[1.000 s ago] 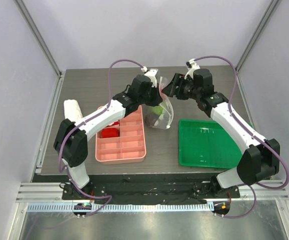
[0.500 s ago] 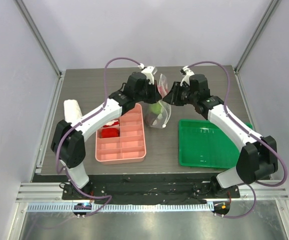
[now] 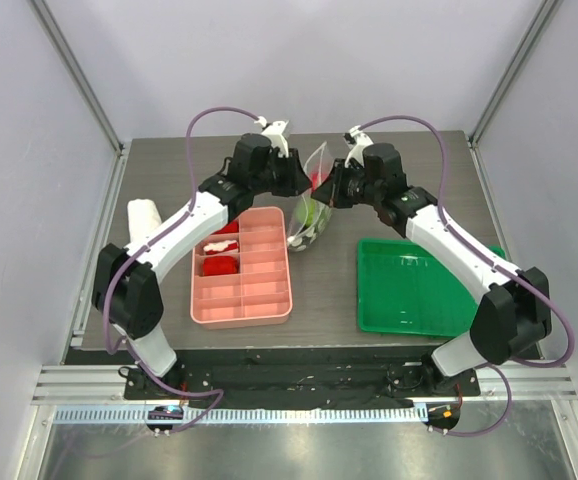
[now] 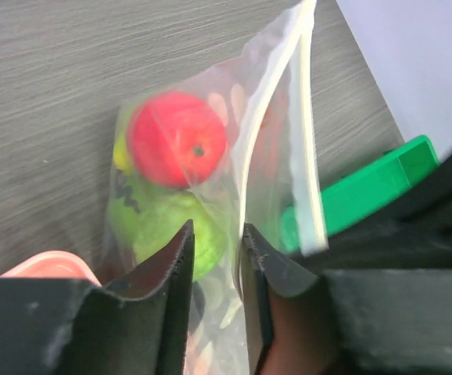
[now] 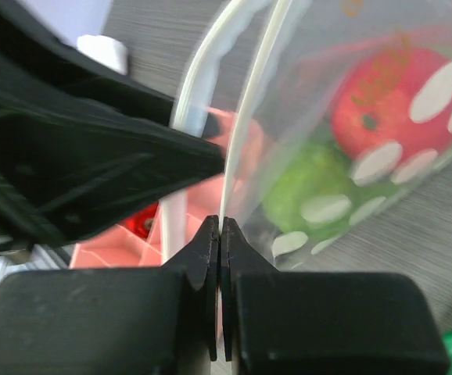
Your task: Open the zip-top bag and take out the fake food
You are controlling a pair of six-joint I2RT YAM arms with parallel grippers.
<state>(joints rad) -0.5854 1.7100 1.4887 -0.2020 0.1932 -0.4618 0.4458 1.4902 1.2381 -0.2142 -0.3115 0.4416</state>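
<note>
The clear, floppy zip-top bag with white dots (image 3: 307, 226) stands upright in the upper middle of the overhead view, on the dark wooden table (image 3: 169, 165), between the two grippers. Its white zip strip points up, and the two sides of the strip are apart at the top. Inside lies the fake food: a red plastic apple (image 4: 177, 139) is on top, a round bumpy green fruit (image 4: 167, 226) is under it, and a small part of a yellow-green pear (image 4: 120, 152) shows at the left of the apple. The right gripper (image 5: 220, 234) is fully closed and pinches one side of the zip strip between its black fingers. The left gripper (image 4: 214, 262) is only a little open; the bag's wall is in the narrow gap, but the fingers do not press on it. In the overhead view a pink divided plastic tray (image 3: 241, 292) with red pieces lies at the left of the bag, a flat green plastic tray (image 3: 419, 290) lies at the right, and a white roll (image 3: 144, 222) lies near the left edge of the table.
</note>
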